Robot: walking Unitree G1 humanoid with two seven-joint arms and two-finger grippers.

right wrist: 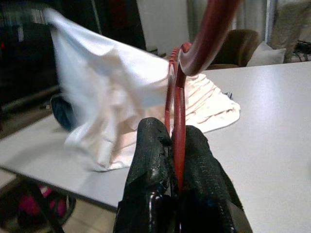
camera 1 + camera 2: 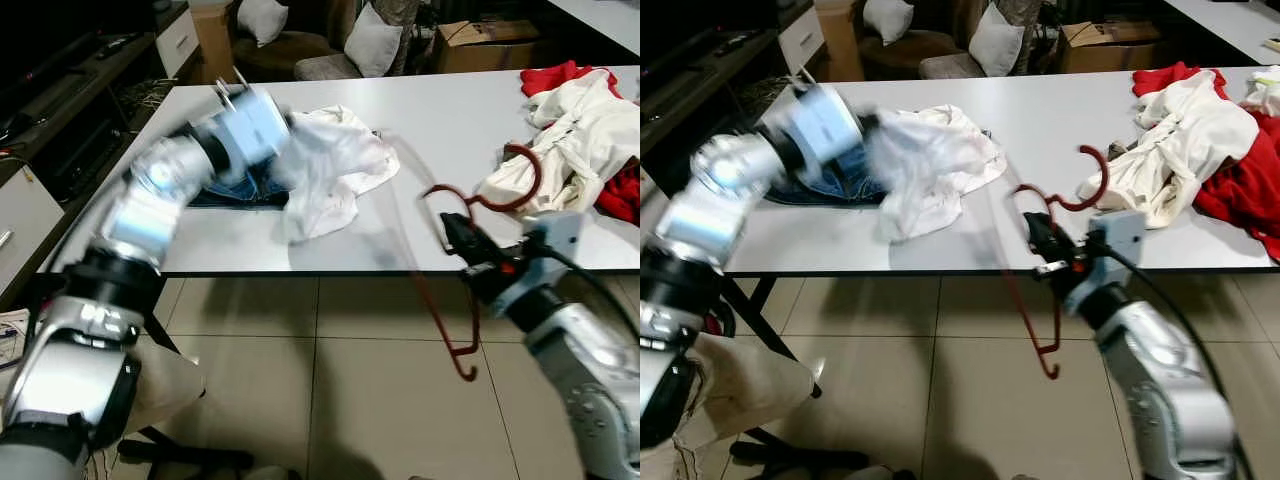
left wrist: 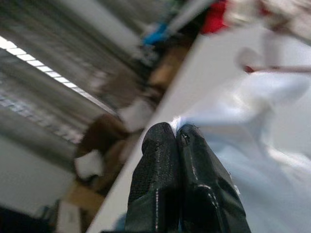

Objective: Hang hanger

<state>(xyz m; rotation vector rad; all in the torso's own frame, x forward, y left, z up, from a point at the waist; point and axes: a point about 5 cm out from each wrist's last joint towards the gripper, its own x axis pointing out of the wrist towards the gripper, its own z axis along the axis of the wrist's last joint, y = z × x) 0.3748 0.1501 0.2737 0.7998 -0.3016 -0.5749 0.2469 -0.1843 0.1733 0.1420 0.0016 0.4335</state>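
Note:
A red hanger hangs in midair by the table's front edge, its hook up by the clothes pile. My right gripper is shut on the hanger near its neck; the right wrist view shows the red wire pinched between the fingers. A white garment lies crumpled on the white table, with one corner pulled up. My left gripper is shut on that corner. The left arm is blurred by motion.
Blue jeans lie under the white garment. A pile of white and red clothes covers the table's right end. A cardboard box and cushioned chairs stand behind the table, with a low cabinet on the left. Tiled floor lies below.

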